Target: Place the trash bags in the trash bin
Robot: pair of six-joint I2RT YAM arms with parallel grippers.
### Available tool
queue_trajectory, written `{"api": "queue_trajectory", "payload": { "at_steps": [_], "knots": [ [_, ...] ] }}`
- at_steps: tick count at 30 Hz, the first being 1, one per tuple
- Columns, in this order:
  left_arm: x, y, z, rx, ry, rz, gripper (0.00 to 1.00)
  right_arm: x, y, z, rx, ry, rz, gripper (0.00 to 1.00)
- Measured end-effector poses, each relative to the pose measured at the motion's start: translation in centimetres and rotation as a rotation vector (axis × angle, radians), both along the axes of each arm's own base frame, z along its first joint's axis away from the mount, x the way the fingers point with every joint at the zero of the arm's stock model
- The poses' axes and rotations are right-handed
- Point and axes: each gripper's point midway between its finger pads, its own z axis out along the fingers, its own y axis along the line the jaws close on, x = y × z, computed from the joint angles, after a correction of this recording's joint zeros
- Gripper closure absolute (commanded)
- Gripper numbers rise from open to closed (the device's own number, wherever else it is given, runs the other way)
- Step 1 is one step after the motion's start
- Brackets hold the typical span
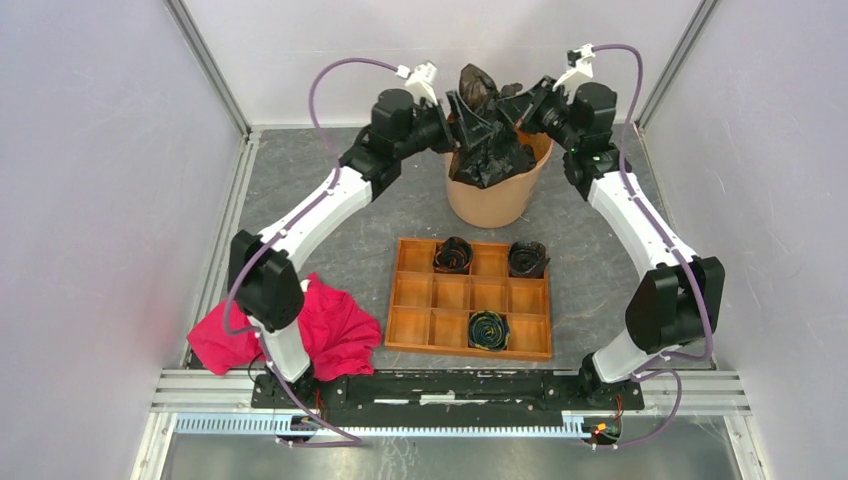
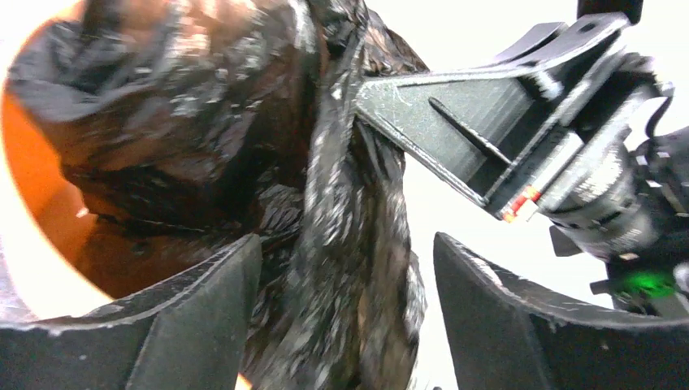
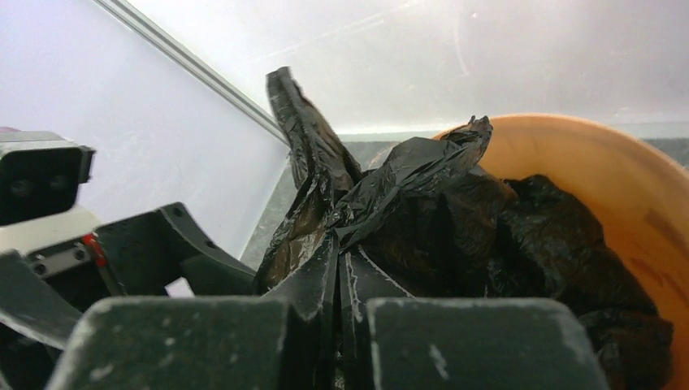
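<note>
The trash bag (image 1: 490,158), wrinkly black film, sits mostly inside the terracotta-orange trash bin (image 1: 497,205), with a tuft rising above the rim. My right gripper (image 1: 520,108) is over the bin's far right rim. In the right wrist view it (image 3: 337,244) is shut on a fold of the bag (image 3: 422,211), with the bin's rim (image 3: 585,134) behind. My left gripper (image 1: 462,118) is at the bin's far left. In the left wrist view it (image 2: 348,260) is open, with a twisted strand of the bag (image 2: 349,244) hanging between its fingers (image 2: 203,309). The bin's inner wall (image 2: 32,179) shows on the left.
A wooden tray (image 1: 410,300) of square compartments lies in front of the bin and holds three small dark rolls (image 1: 453,255). A red-pink cloth (image 1: 335,325) lies by the left arm's base. Enclosure walls stand on the left, right and back.
</note>
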Motion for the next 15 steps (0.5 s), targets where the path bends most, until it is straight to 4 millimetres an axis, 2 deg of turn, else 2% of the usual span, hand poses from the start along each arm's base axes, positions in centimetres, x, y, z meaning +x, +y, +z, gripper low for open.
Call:
{"api": "queue_trajectory", "payload": {
  "at_steps": [5, 7, 11, 15],
  "knots": [
    [0.6, 3.5, 3.7, -0.046, -0.045, 0.061, 0.14, 0.1, -1.1, 1.7, 0.041, -0.054, 0.039, 0.99],
    [1.0, 3.8, 4.3, -0.058, -0.053, 0.069, 0.17, -0.1, -0.9, 2.2, 0.048, -0.065, 0.062, 0.99],
    [1.7, 2.5, 4.8, -0.077, -0.052, 0.034, 0.24, -0.8, -0.1, 3.1, 0.064, -0.087, 0.116, 0.99],
    [2.2, 1.0, 3.6, -0.072, -0.029, 0.002, 0.35, -1.2, 0.3, 3.3, 0.067, -0.092, 0.142, 0.97]
  ]
}}
